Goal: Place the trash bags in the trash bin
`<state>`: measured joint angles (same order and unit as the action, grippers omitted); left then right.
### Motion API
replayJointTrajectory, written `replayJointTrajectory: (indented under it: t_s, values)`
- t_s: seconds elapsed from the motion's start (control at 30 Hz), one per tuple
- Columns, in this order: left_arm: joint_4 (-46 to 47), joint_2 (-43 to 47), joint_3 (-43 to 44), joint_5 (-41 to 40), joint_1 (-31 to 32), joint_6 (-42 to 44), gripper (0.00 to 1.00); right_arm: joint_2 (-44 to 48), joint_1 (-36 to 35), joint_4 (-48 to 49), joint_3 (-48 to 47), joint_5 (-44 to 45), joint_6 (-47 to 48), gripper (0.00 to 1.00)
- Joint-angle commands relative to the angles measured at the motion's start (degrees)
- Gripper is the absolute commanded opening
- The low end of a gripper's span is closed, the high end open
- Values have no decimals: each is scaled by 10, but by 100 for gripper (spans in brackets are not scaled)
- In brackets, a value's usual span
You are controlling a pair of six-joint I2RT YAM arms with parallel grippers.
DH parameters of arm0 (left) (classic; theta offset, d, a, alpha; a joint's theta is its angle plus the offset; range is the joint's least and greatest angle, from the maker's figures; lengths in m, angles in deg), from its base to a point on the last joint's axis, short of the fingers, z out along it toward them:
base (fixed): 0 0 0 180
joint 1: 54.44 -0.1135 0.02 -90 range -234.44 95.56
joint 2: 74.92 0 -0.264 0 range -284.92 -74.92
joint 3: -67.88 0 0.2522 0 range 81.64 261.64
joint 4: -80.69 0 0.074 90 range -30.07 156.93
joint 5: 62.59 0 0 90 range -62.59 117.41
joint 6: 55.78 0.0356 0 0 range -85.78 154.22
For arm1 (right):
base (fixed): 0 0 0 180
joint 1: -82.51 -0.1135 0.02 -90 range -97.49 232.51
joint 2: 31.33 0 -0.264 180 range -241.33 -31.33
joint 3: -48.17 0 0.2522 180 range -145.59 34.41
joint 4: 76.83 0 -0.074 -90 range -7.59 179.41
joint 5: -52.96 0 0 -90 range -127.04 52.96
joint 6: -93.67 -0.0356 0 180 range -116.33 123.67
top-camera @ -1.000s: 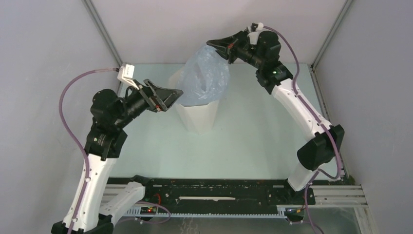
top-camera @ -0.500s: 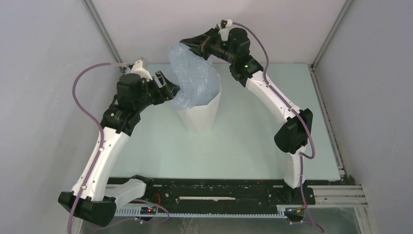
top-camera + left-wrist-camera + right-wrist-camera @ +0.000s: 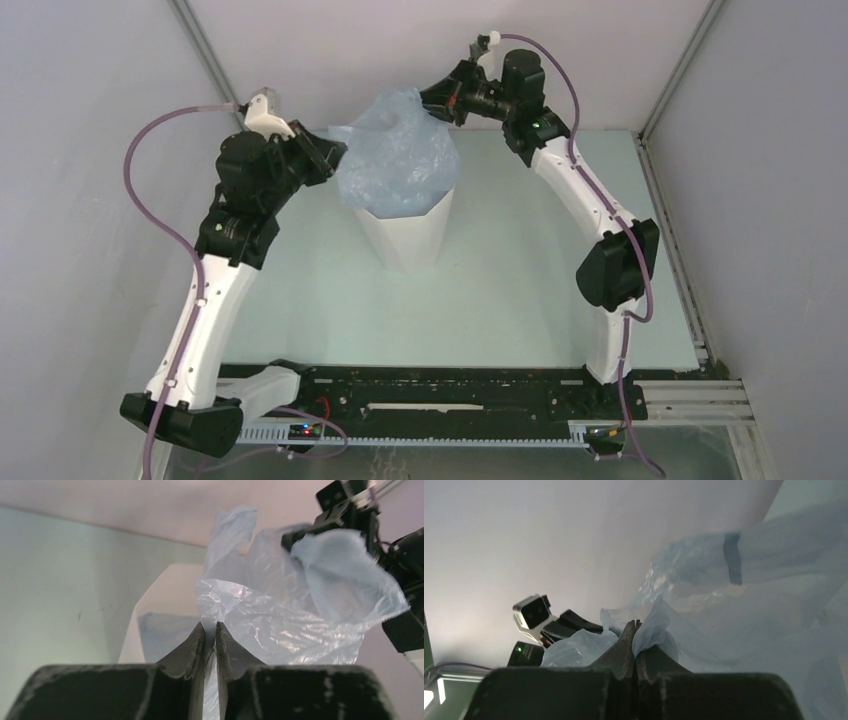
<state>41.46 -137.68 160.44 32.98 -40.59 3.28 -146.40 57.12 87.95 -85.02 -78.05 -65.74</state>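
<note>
Nearest, at the bottom of the overhead frame, the left arm [image 3: 200, 310] and the right arm [image 3: 590, 210] are rising from their bases. Both are leaning away over the pale green counter [image 3: 520, 290] toward the top middle of the picture.

Next out, the white bin [image 3: 405, 240] is standing upright on the counter at centre frame, its mouth facing up. The bag [image 3: 400, 160] is billowing out of that mouth, its lower part sitting inside the bin and its upper part bunching well above the rim. In the left wrist view a bluish patch is showing low on the bin, likely film lying inside.

Further back, the left claw [image 3: 333, 152] is gripping the bag's left edge, just upper left of the bin. The left wrist view shows its fingers [image 3: 196, 645] pressing together with a thin fold of film trapped between them. Farthest off, the right claw [image 3: 432, 100] is gripping the bag's top right corner. In its own view the fingers [image 3: 625, 650] are squeezing shut on a puff of film.

Each claw is taking an opposite side, above the rim. This is probably keeping the limp film spread and centred over the opening so it can sink in rather than spill down the outside. The bag is looking only partly in.
</note>
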Motion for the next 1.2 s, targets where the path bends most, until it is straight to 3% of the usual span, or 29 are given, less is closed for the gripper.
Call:
replayJointTrajectory:
  t_s: [0.0, 0.2, 0.33, 0.53, 0.73, 0.77, 0.9, 1.0, 1.17]
  values:
    - [99, -39, 17, 48, -2, -5, 14, 78, 5, -40, 20, -53, 69, 0]
    - [160, -138, 74, 91, -1, -10, 3, 125, 5, -90, 81, -57, 115, 0]
    - [225, -173, 47, 114, 9, -22, 0, 143, 6, -156, 80, -42, 177, 0]
    - [217, -94, -39, 82, 1, -20, 1, 144, -26, -271, 63, -7, 298, 0]
    - [210, -58, -63, 74, -12, -66, 0, 113, -23, -402, -36, 44, 368, 2]
    - [218, -59, -65, 78, -13, -75, 0, 107, -16, -435, -66, 43, 366, 6]
    - [248, -57, -71, 98, -13, -98, 0, 111, 19, -523, -125, 10, 316, 38]
    - [279, -52, -71, 115, -13, -101, 0, 150, 29, -535, -100, 16, 276, 58]
    - [310, -40, -82, 143, -14, -113, 0, 237, 27, -481, 3, 39, 173, 78]
